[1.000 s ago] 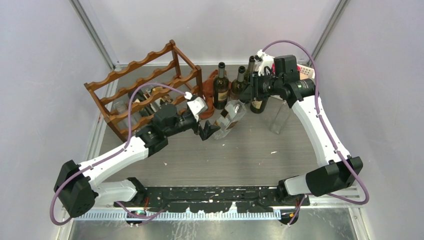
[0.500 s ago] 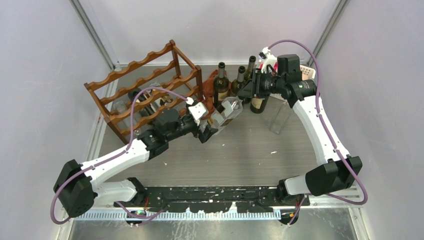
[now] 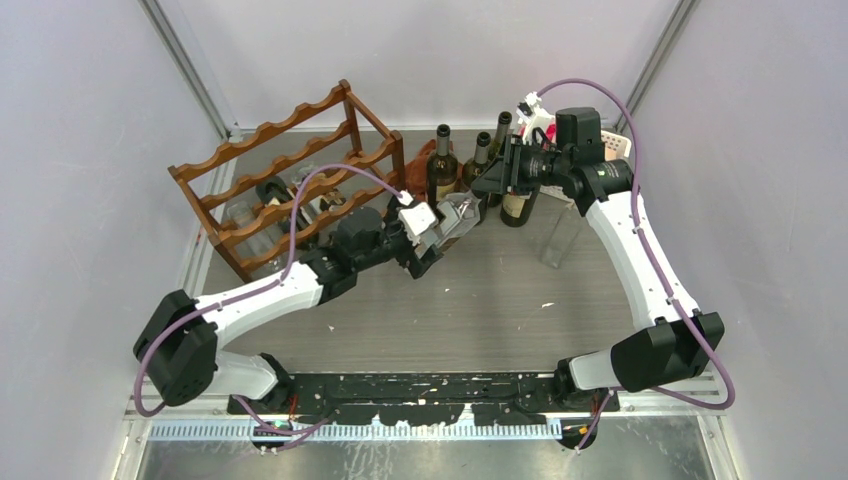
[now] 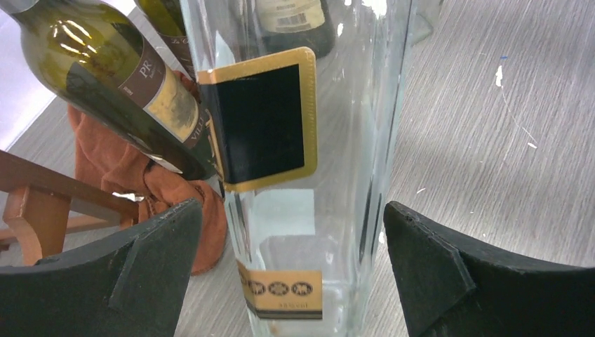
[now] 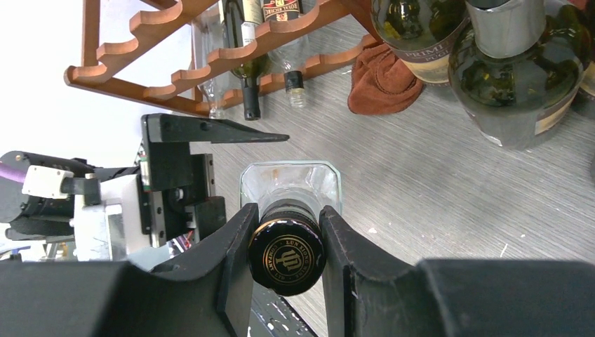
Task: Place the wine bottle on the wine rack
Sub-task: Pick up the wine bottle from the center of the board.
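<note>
The wine bottle [image 3: 458, 218], clear glass with a black-and-gold label, hangs tilted over the table, its base toward the left arm. My right gripper [image 3: 497, 180] is shut on its black cap [image 5: 286, 260], a finger on either side. My left gripper [image 4: 293, 210] is open, its black fingers [image 4: 140, 267] flanking the bottle's lower body [image 4: 309, 175] with a gap on both sides. The wine rack [image 3: 290, 170], dark reddish-brown with scalloped rails, stands at the back left and also shows at the top of the right wrist view as the rack [image 5: 175, 49].
Several dark green bottles [image 3: 441, 170] stand at the back centre beside a rust-brown cloth [image 5: 382, 81]. Bottles lie in the rack's lower tier [image 3: 300, 200]. A tall clear glass bottle [image 3: 560, 235] stands at the right. A white basket [image 3: 612, 145] sits behind the right arm.
The left arm has reached forward and right, bringing its open jaws around the bottle's lower body. The right gripper has shifted slightly left with the bottle.
</note>
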You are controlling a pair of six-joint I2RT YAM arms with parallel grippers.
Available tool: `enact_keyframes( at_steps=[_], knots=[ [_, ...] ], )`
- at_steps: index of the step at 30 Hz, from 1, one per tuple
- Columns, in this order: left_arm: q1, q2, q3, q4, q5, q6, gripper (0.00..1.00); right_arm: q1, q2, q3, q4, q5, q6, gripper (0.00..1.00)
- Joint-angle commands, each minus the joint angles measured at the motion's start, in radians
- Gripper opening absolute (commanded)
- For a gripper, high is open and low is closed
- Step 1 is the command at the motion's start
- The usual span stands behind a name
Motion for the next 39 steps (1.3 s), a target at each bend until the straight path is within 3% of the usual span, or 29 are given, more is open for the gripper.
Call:
enact_keyframes(
  at_steps=[1,6,9,10,11,12,13,18,21,26,30,35,39],
  knots=[
    [-0.004,0.034,0.058,0.075,0.001,0.029,0.99,-0.008,-0.064,0.013,0.154,-0.126,0.097,0.01],
    [-0.004,0.062,0.069,0.062,0.007,0.028,0.86,-0.017,-0.064,0.001,0.167,-0.143,0.122,0.01],
    [-0.002,0.061,0.086,0.016,0.042,0.032,0.69,-0.028,-0.067,-0.011,0.178,-0.148,0.141,0.01],
    [0.0,0.057,0.09,-0.002,0.064,0.037,0.58,-0.03,-0.067,-0.017,0.181,-0.15,0.147,0.01],
    [0.005,0.052,0.092,-0.022,0.09,0.039,0.25,-0.033,-0.066,-0.022,0.183,-0.151,0.151,0.01],
    [0.011,0.045,0.092,-0.041,0.105,0.039,0.04,-0.036,-0.066,-0.031,0.188,-0.157,0.153,0.02],
    [0.014,0.034,0.09,-0.058,0.127,0.04,0.01,-0.036,-0.066,-0.04,0.193,-0.171,0.15,0.06],
    [0.032,-0.041,0.102,-0.181,0.231,0.088,0.0,-0.038,-0.09,-0.065,0.114,-0.2,-0.014,0.76],
    [0.038,-0.073,0.129,-0.328,0.278,0.127,0.0,-0.038,-0.115,-0.041,0.008,-0.172,-0.218,0.98],
    [0.039,-0.116,0.141,-0.445,0.311,0.16,0.0,-0.04,-0.178,-0.052,-0.031,-0.194,-0.536,1.0],
    [0.039,-0.123,0.174,-0.543,0.334,0.204,0.0,-0.04,-0.233,-0.143,-0.088,-0.345,-0.926,1.0],
    [0.039,-0.095,0.222,-0.642,0.36,0.251,0.0,-0.023,-0.261,-0.254,-0.116,-0.493,-1.223,1.0],
    [0.035,-0.074,0.246,-0.668,0.366,0.258,0.0,0.094,-0.187,-0.189,-0.322,-0.389,-1.447,1.0]
  ],
)
